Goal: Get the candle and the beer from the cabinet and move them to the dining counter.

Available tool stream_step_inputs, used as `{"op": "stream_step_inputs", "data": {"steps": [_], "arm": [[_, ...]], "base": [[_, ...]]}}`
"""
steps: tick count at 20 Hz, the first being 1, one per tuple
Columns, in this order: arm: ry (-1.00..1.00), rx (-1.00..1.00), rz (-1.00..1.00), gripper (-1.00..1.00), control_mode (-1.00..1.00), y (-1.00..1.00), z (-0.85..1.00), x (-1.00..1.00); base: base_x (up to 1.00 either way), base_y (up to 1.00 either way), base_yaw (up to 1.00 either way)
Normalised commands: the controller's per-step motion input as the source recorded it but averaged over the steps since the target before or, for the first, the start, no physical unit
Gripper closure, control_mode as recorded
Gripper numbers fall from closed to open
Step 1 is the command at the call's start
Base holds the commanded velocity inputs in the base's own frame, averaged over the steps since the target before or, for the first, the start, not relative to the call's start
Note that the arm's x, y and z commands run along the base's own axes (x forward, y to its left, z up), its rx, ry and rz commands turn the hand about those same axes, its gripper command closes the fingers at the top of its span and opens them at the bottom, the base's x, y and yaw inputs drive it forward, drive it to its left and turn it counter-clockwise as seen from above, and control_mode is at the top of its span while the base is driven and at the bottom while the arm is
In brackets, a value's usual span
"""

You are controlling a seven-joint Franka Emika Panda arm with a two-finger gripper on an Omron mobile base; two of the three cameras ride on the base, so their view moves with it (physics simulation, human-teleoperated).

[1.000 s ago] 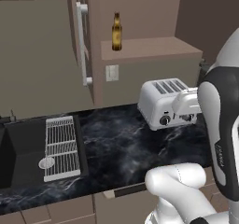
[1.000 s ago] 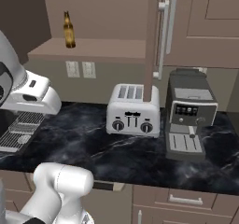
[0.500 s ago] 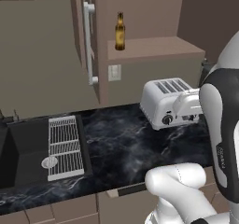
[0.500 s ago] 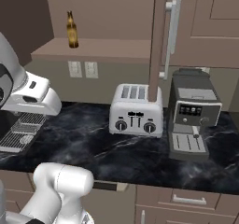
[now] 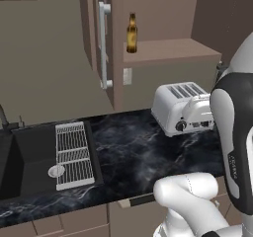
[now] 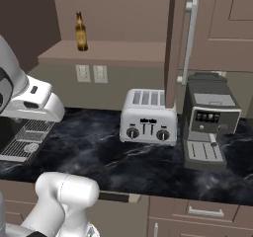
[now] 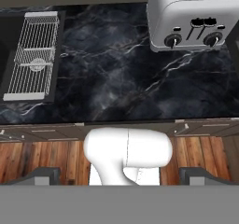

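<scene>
The beer (image 5: 131,32) is a brown bottle with an amber label, standing upright at the left end of the shelf in the open cabinet (image 5: 168,51). It also stands at the shelf's left end in the right base view, beer (image 6: 81,32). One cabinet door (image 5: 97,43) swings out to the left of the bottle, and the other door (image 6: 174,43) hangs over the toaster. My gripper (image 7: 123,175) is open and holds nothing. It looks down on the black worktop, far below the shelf. The candle and the dining counter are out of view.
A silver toaster (image 5: 182,107) and a coffee machine (image 6: 208,118) stand on the black marbled worktop (image 5: 133,154). A dark sink (image 5: 29,157) with a wire rack (image 5: 73,154) lies at the left. Drawer fronts (image 7: 205,127) run below the edge, above a wood floor.
The whole picture has slid a little to the right in both base views, so the camera has moved. The beer stays on its shelf and the gripper stays open.
</scene>
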Motion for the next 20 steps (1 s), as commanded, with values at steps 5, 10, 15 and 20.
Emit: {"op": "stream_step_inputs", "data": {"steps": [5,10,15,20], "arm": [[0.00,0.00,0.00,-1.00,1.00,0.00,0.00,0.00],[0.00,0.00,0.00,-1.00,1.00,0.00,0.00,0.00],[0.00,0.00,0.00,-1.00,1.00,0.00,0.00,0.00],[0.00,0.00,0.00,-1.00,-1.00,0.00,0.00,0.00]], "base": [[0.04,0.00,0.00],[0.12,0.00,0.00],[0.08,0.00,0.00],[0.00,0.00,0.00]]}}
